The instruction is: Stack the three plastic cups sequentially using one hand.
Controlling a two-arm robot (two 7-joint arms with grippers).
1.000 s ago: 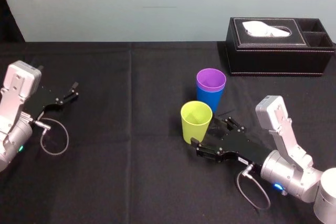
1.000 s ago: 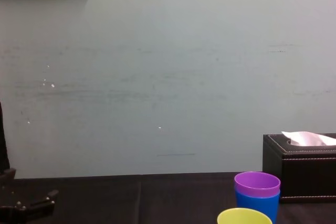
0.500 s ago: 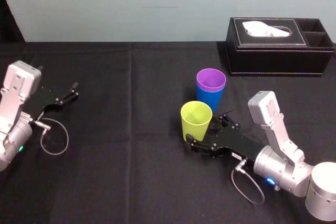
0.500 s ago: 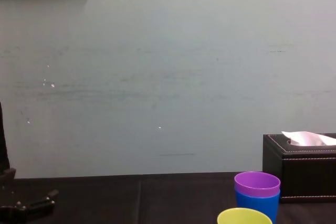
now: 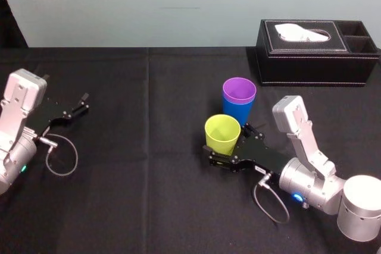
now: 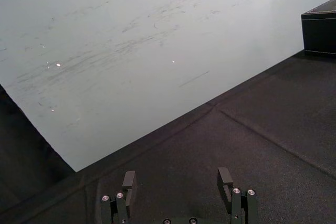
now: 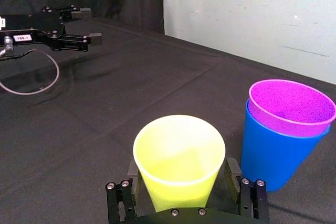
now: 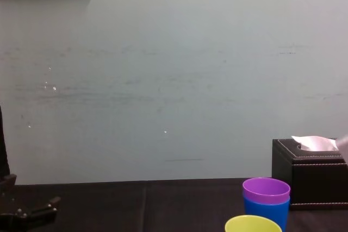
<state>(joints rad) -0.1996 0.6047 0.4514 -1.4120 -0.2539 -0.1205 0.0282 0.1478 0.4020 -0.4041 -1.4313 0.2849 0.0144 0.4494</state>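
Right gripper (image 5: 230, 146) straddles the upright yellow cup (image 5: 222, 135) at frame centre, jaws apart, not clamped. The purple cup (image 5: 239, 92) sits nested in the blue cup (image 5: 238, 115), just above-right. Left gripper (image 5: 80, 104) is parked open, far left.

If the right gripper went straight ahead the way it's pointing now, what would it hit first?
The yellow-green cup, which stands between the open fingers of the right gripper. Its wall would likely meet the palm first.

Three cups: yellow-green cup (image 5: 222, 137), purple cup (image 5: 239, 92), blue cup (image 5: 237, 115); one tissue box (image 5: 315, 57); two grippers: left gripper (image 5: 84, 103), right gripper (image 5: 229, 145).
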